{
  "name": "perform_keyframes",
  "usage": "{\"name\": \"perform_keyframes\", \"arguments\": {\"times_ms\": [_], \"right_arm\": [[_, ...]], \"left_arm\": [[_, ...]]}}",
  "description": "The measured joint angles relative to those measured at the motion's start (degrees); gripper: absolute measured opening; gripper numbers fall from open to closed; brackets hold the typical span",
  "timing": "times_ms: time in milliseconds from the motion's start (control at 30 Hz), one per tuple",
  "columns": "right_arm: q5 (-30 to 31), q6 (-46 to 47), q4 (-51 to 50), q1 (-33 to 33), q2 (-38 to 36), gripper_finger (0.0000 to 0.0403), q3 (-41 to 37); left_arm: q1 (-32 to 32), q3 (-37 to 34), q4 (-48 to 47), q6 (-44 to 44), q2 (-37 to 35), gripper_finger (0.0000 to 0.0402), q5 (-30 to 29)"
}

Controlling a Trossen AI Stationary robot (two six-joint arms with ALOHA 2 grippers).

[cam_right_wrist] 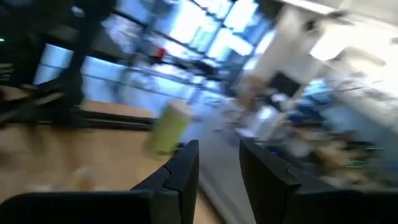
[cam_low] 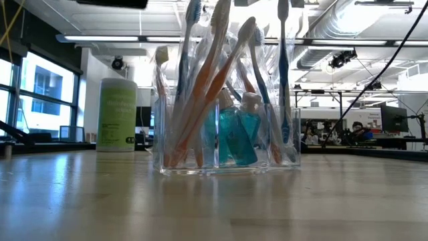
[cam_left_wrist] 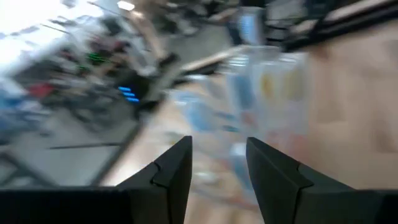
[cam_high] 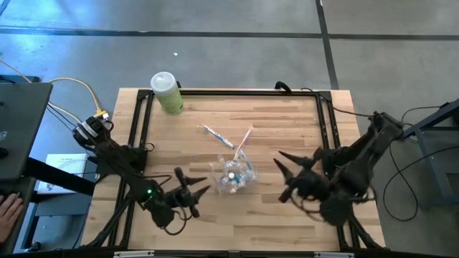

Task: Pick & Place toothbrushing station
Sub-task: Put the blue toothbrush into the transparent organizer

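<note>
Left claw (cam_high: 201,193), prongs apart and empty, just beside clear plastic holder (cam_high: 233,175) at mid-desk; right claw (cam_high: 280,177), also apart, flanks it opposite. Holder upright, thin toothbrushes (cam_low: 221,80) inside pointing up, fanned. One loose wrapped stick lies flat behind, diagonal.

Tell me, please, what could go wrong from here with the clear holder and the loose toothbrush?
1. The clear plastic holder is packed with tall leaning toothbrushes, so a nudge from the left gripper might tip it.
2. The loose toothbrush lies flat on the wooden table; fingers may slip off it.
</note>
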Motion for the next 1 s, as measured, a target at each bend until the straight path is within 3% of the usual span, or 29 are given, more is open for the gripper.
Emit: {"name": "perform_keyframes", "arguments": {"times_ms": [133, 200, 267, 367, 633, 800, 900, 1000], "right_arm": [[-17.14, 20.70, -20.58, -0.42, -6.38, 0.0107, 0.00], [-23.43, 30.83, -29.87, -1.80, -8.47, 0.0107, 0.00], [-24.05, 40.33, -37.36, -3.06, -9.15, 0.0107, -0.59], [-21.00, 47.59, -43.74, -4.15, -8.89, 0.0107, -2.71], [-23.48, 50.70, -45.41, -9.65, -8.94, 0.0107, -5.14], [-29.43, 50.29, -46.24, -16.56, -8.95, 0.0107, -5.28], [-28.27, 48.68, -46.32, -21.53, -8.95, 0.0107, -6.14], [-28.54, 47.23, -46.27, -26.32, -8.95, 0.0110, -6.99]], "left_arm": [[-1.41, 0.00, 0.73, 1.22, -0.05, 0.0145, -11.04], [-1.35, 0.00, 1.14, 1.87, -0.62, 0.0145, -13.20], [-0.88, 0.00, 1.17, 2.03, -1.60, 0.0145, -12.62], [0.11, 0.00, 1.18, 0.85, -3.90, 0.0145, -11.02], [1.72, 0.00, -0.76, 2.51, -15.53, 0.0145, -10.20], [3.57, 0.04, -12.42, -1.80, -24.66, 0.0145, -8.78], [5.86, 0.04, -22.18, -10.26, -29.65, 0.0145, -3.80], [10.30, 0.04, -31.31, -17.78, -33.66, 0.0145, 5.03]]}}
